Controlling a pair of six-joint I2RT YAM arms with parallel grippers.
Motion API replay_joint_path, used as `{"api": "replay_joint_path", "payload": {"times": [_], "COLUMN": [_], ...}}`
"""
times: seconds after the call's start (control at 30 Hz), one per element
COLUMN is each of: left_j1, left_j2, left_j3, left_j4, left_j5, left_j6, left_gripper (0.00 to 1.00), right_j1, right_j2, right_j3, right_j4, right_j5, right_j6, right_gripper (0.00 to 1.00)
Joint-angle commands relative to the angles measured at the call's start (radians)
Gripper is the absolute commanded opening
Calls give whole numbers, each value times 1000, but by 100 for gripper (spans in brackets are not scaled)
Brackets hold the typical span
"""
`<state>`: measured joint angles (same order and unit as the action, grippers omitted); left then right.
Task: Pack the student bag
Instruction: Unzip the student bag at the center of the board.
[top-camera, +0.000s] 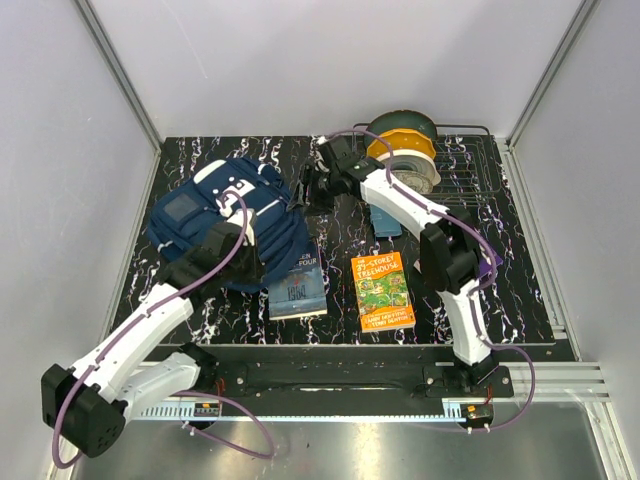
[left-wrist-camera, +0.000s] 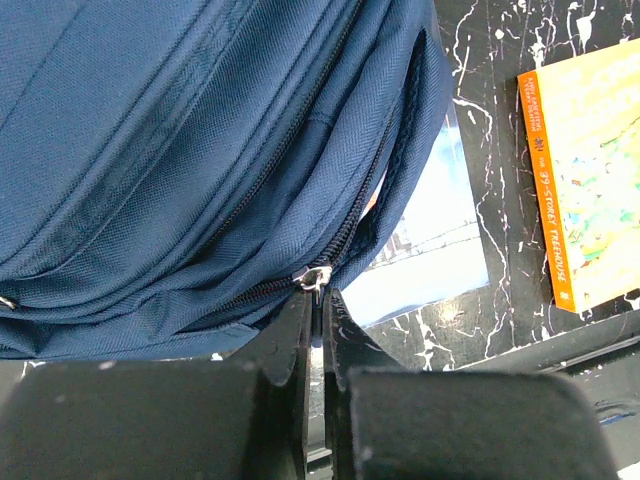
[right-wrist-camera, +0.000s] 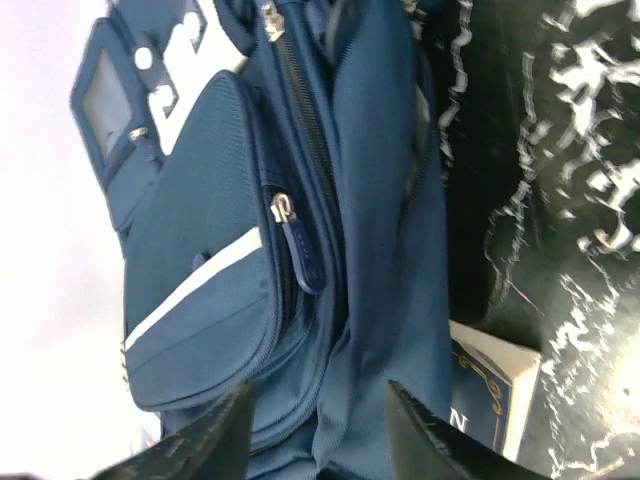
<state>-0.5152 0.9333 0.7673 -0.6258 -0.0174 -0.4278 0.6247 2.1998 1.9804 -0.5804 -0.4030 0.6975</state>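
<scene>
From above, the student bag (top-camera: 215, 215) lies flat on the left half of the table (top-camera: 520, 290), its long axis running from far left to near right. My left gripper (top-camera: 228, 243) sits on the bag's near right edge and my right gripper (top-camera: 303, 192) hangs at its far right edge, so the open side of the bag lies between my two hands. A blue book (top-camera: 300, 288) pokes out from under the bag's near corner. An orange book (top-camera: 383, 290) lies just to its right, apart from the bag.

At my left wrist, my fingers are pressed together, and the zipper pull (left-wrist-camera: 316, 277) sits right at their tips, seemingly pinched between them. From there the zip track climbs up and to the right. The gap in the fabric opens along that line, with the blue book showing below it.

At my right wrist, my fingers stand partly apart with nothing clamped. A fold of the bag's side runs lengthwise straight ahead, between and beyond them. The front pocket tab (right-wrist-camera: 305, 260) lies further ahead, slightly to the left.

I judge the left hand the better placed for the zip, and the right for lifting the flap.
</scene>
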Motion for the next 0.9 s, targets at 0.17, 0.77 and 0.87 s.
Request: {"api": "replay_joint_path", "payload": {"times": [0.17, 0.77, 0.87], "left_j1": [-3, -3, -5], "left_j2": [30, 15, 1], "left_j3": [36, 32, 23], "left_j4": [77, 104, 103], "left_j5": [-21, 45, 42], "left_j6": [21, 55, 49], "left_gripper": [0, 0, 0], "right_j1": [-14, 86, 95], "right_j2": [-264, -344, -333], "right_j3": [-286, -581, -578], "right_j4": [157, 533, 527], "right_j5": [53, -43, -37], "right_j6": [40, 398, 399], "right_gripper": [82, 68, 67]}}
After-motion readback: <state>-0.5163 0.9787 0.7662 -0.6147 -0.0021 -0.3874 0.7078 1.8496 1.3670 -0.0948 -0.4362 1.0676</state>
